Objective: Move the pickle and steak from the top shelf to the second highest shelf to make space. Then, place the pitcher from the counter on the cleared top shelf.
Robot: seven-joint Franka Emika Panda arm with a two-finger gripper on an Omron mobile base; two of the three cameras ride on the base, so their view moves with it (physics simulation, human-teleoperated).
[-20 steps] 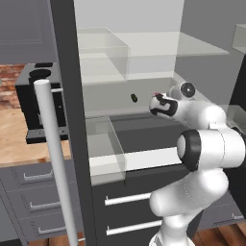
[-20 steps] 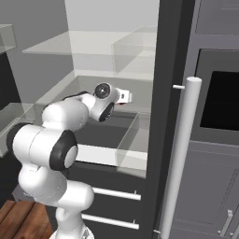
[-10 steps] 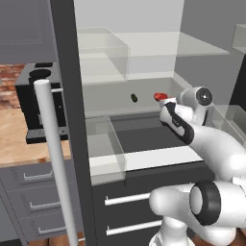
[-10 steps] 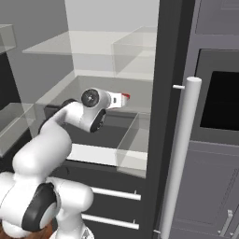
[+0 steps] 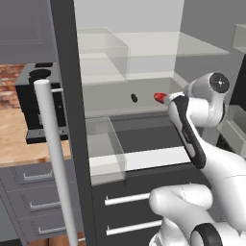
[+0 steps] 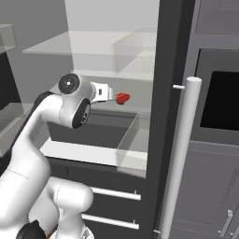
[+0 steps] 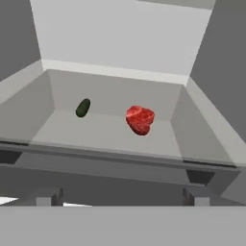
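Observation:
The steak (image 5: 160, 97) (image 6: 123, 98) (image 7: 140, 119) and the pickle (image 5: 134, 98) (image 7: 83, 107) lie side by side on the grey shelf (image 7: 101, 137) just under the top shelf (image 5: 158, 45) (image 6: 70, 46). The translucent top shelf is empty. My gripper (image 5: 169, 99) (image 6: 111, 94) (image 7: 120, 199) hovers at the front of the lower shelf, close to the steak but apart from it. It is open, with nothing between its fingers. The counter (image 5: 14, 139) shows at the left. The pitcher is out of view.
A black coffee machine (image 5: 41, 103) stands on the counter. The open fridge door's long white handle (image 5: 55, 158) (image 6: 179, 154) rises in the foreground. A clear bin (image 6: 133, 140) and drawers sit below the shelves. A dark oven front (image 6: 219, 107) is at the right.
The steak and pickle have stayed where they lie. The arm has changed its pose, its elbow dropping, and the hand has drawn back a little from the steak.

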